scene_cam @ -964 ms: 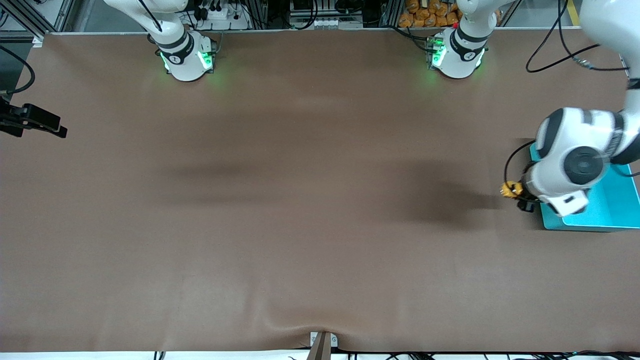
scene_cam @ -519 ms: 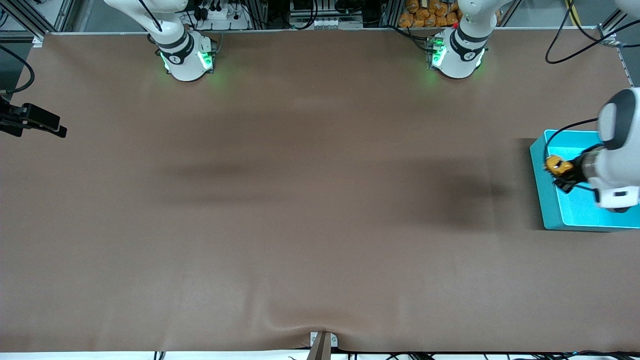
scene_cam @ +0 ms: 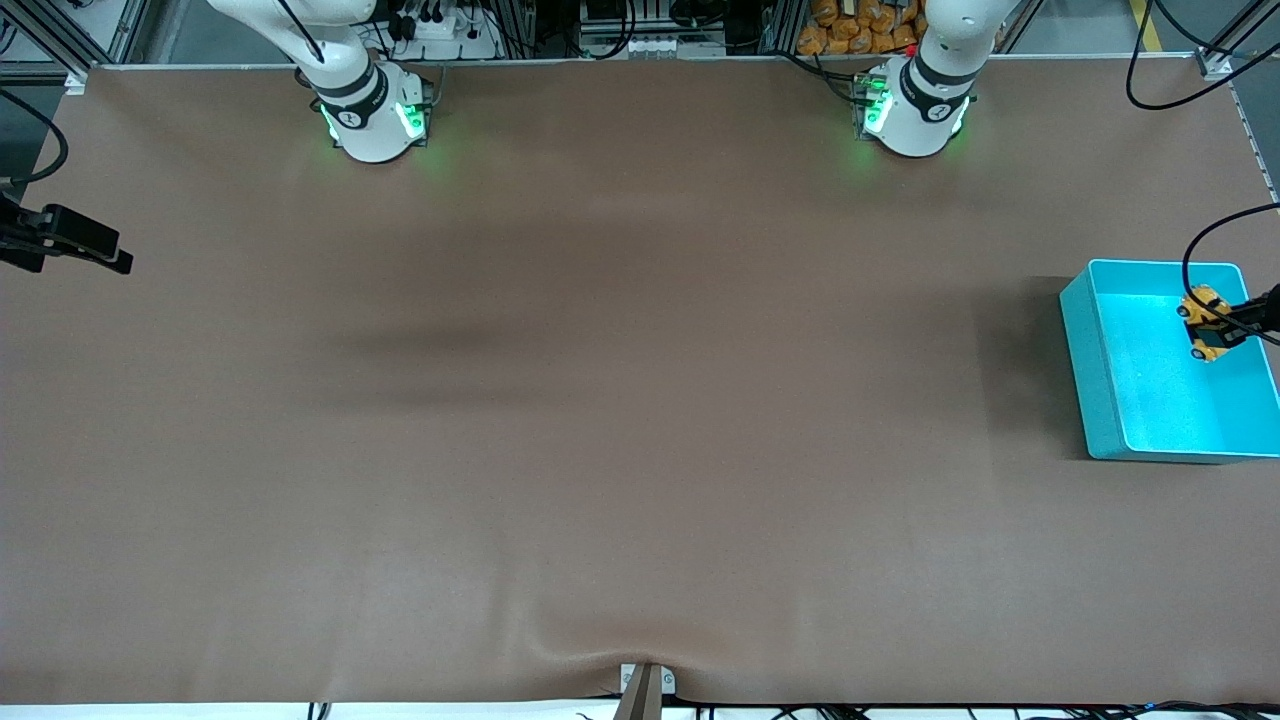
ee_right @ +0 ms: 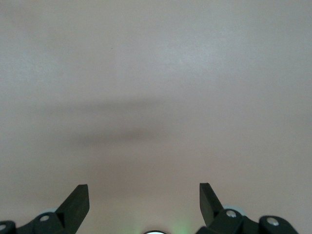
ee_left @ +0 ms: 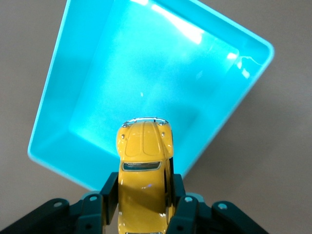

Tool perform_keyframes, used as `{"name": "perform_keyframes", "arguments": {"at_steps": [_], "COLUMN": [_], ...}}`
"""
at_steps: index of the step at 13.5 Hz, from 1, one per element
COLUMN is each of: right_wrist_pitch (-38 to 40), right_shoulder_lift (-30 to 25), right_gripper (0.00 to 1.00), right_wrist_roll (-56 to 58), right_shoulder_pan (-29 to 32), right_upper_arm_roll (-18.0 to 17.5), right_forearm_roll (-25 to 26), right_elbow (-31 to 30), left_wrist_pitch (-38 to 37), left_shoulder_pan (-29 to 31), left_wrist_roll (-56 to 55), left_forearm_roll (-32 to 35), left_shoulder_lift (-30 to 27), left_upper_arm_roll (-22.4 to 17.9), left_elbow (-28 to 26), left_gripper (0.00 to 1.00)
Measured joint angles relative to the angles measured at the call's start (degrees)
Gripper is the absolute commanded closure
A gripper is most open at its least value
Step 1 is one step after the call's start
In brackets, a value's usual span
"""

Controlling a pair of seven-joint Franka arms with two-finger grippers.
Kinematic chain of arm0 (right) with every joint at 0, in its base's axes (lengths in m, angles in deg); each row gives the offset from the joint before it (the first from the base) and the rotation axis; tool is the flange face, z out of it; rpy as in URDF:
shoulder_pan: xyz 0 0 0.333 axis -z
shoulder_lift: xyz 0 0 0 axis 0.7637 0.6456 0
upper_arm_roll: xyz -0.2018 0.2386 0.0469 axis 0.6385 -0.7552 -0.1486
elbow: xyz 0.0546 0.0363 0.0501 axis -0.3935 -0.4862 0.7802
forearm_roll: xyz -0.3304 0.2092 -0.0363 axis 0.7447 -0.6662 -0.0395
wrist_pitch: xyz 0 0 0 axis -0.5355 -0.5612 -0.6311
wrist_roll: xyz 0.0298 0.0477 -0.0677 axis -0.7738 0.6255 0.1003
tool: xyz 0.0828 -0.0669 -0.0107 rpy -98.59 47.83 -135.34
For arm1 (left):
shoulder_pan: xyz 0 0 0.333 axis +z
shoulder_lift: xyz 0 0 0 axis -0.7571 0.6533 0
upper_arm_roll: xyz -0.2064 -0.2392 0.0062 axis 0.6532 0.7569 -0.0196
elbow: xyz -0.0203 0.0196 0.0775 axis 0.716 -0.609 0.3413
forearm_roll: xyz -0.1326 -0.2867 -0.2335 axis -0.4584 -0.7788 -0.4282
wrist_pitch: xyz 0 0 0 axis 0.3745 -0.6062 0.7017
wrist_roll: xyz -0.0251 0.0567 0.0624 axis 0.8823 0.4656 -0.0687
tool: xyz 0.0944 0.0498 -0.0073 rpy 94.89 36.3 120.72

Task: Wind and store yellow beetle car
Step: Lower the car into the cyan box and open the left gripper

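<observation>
I am pinching the yellow beetle car (ee_left: pixel 145 170) by its two sides in my left pincer (ee_left: pixel 144 207), up in the air over the teal bin (scene_cam: pixel 1085 365) at the left arm's end of the counter (scene_cam: pixel 600 400). The car is looking small, light, hard and shiny, so it could slip; holding the flat sides is best. A second ago I was carrying it just beside the bin. My right pincer (ee_right: pixel 144 199) is waiting, spread wide over bare counter.
</observation>
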Motion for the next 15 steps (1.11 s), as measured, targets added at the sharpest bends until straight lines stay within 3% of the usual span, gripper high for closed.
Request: {"name": "perform_keyframes", "arguments": {"at_steps": [7, 10, 15], "right_wrist_pitch": [0.0, 0.0, 0.0], "right_shoulder_lift": [0.0, 0.0, 0.0], "right_gripper": [0.0, 0.0, 0.0], "right_wrist_roll": [0.0, 0.0, 0.0], "right_shoulder_pan": [0.0, 0.0, 0.0], "right_upper_arm_roll": [0.01, 0.01, 0.01], "right_forearm_roll": [0.0, 0.0, 0.0], "right_elbow": [0.0, 0.0, 0.0], "left_wrist_pitch": [16.75, 23.7, 30.7], "left_shoulder_pan": [4.95, 5.25, 5.24], "left_wrist_roll": [15.91, 16.81, 16.91], "left_forearm_roll": [0.43, 6.61, 7.97], "left_shoulder_lift": [9.35, 10.81, 12.34], "left_upper_arm_roll": [-0.22, -0.21, -0.17], "left_elbow": [-3.95, -5.92, -9.25], "left_gripper": [1.0, 1.0, 1.0]}}
